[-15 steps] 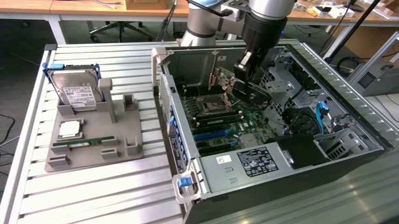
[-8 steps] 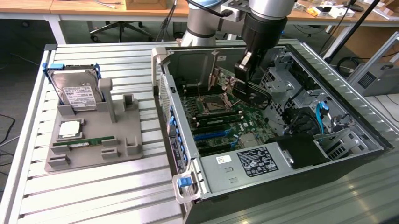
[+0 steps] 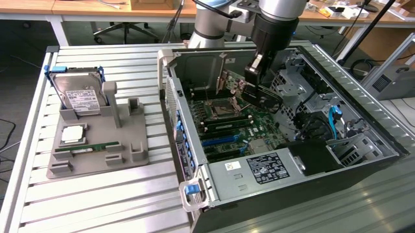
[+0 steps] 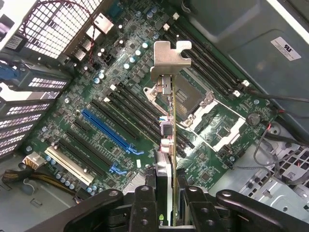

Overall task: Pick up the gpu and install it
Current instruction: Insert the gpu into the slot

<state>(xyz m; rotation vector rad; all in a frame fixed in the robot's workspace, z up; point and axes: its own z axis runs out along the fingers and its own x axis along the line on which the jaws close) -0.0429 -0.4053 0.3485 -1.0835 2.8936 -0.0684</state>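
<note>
my tool (image 3: 254,72) is clamped on the gpu (image 3: 258,93), holding the card on edge inside the open computer case (image 3: 324,204), above the motherboard (image 3: 246,128). in the wrist view the fingers (image 4: 145,203) pinch the thin board from both sides, with its silvery bracket (image 4: 170,60) at the end away from the tool. the card hangs beside the cpu socket (image 4: 193,104), apart from the blue slot (image 4: 108,130); i cannot tell if its edge touches anything. on the tabletop (image 3: 97,199), at the exterior view's left, a grey holder (image 3: 97,150) carries a hard drive (image 3: 77,94) and a ram stick (image 3: 87,147).
</note>
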